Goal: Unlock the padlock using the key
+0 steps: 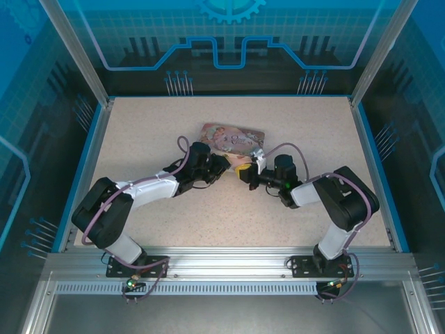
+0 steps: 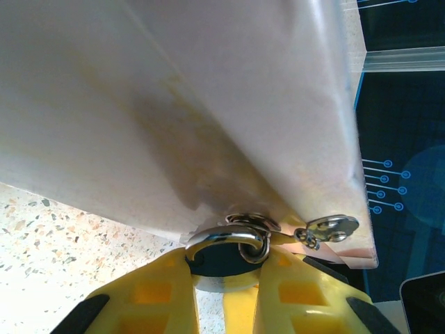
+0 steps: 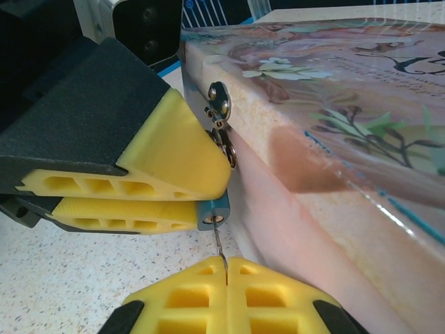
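padlock (image 3: pixel 213 211): small, hard, light; best held by its blue body | place: hung at the near edge of the pink tin (image 3: pixel 334 104), squeezed by the left gripper (image 3: pixel 212 200) | key (image 3: pixel 220 252): thin, easily bent, pinched low by the shut right gripper (image 3: pixel 226 278), tip at the keyhole | arms: both bent inward, brought together mid-table

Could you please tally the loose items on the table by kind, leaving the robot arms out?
Tin box: 1
Padlock: 1
Keys: 1, the working key at the keyhole
Total: 3
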Tool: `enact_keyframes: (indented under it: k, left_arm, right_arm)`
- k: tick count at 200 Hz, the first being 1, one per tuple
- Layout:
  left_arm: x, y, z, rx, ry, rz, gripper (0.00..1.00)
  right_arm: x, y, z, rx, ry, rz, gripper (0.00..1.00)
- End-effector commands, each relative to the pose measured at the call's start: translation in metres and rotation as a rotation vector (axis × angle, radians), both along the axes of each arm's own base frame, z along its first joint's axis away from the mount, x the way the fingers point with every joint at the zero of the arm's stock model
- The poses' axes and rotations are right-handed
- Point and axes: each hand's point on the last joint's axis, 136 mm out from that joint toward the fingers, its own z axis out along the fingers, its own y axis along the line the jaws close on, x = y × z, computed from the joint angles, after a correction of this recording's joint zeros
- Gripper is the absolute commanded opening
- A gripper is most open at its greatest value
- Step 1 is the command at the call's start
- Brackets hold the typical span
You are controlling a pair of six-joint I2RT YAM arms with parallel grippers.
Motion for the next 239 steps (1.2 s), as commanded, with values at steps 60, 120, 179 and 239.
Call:
enact_keyframes:
  k: [60,120,179,239]
  left_arm:
    - [-0.031,-0.032,0.022,-0.107,-0.018,-0.184,0.06]
    - [-0.030,-0.034,0.027,-0.112,-0.026,-0.190,0.06]
    - [-0.029,-0.035,0.030,-0.117,-0.029,-0.192,0.06]
    - [-0.029,-0.031,0.022,-0.114,-0.015,-0.168,0.06]
  right_arm:
    - [0.006,0.009,0.052,0.148,-0.100,0.078,0.00]
    - [0.025,0.007,0.015,0.018,-0.057,-0.028,0.00]
    - [0.025,0.017,0.010,0.005,-0.052,-0.004,0.00]
    - [0.020,-0.004,0.032,0.134,-0.052,-0.015,0.00]
